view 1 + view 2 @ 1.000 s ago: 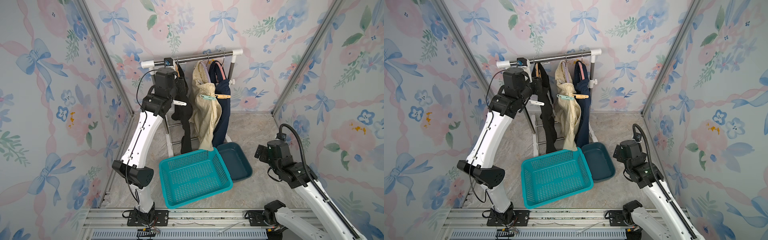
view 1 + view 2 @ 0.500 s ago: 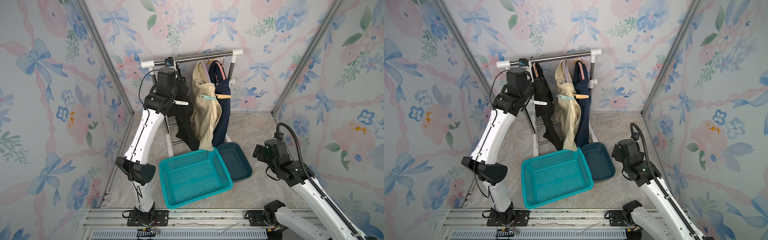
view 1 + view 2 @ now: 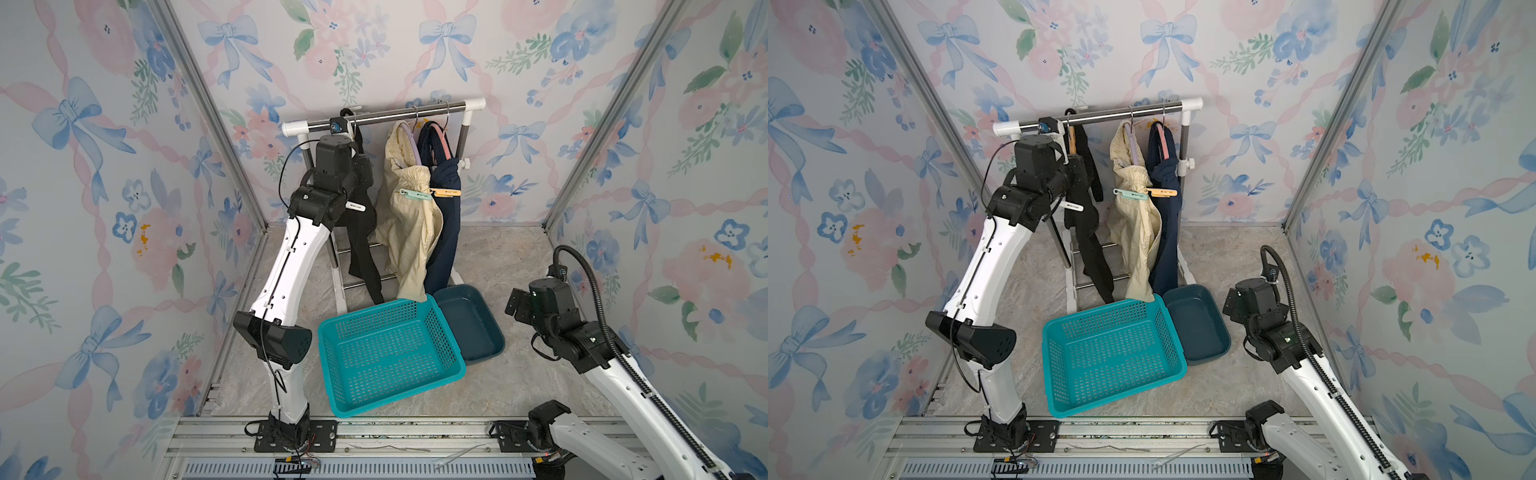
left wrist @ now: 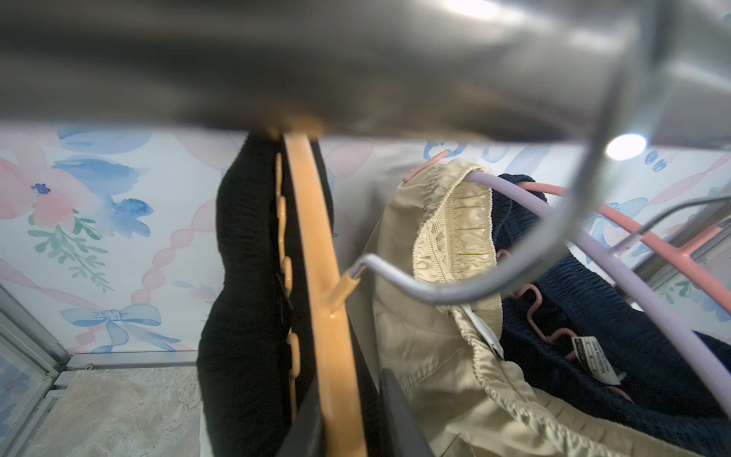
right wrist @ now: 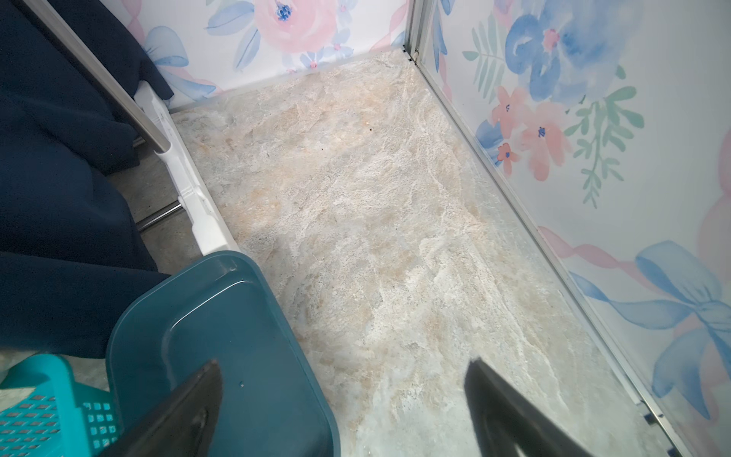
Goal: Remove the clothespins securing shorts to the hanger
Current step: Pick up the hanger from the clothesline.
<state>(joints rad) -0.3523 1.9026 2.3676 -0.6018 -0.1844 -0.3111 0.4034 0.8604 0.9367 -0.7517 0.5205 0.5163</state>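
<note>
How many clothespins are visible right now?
3: white clothespin on the black shorts, mint green clothespin on the cream shorts, orange clothespin on the navy shorts. More may hide behind fabric.

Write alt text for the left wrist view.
Orange hanger carrying black shorts runs through the left claw. Beside it hang cream shorts on a lilac hanger and navy shorts on a pink hanger, under a blurred rail.

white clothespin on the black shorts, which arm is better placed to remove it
Left arm: its jaws flank the orange hanger of the black shorts, close to the white clothespin. The right arm hangs low by the dark tray, jaws open.
</note>
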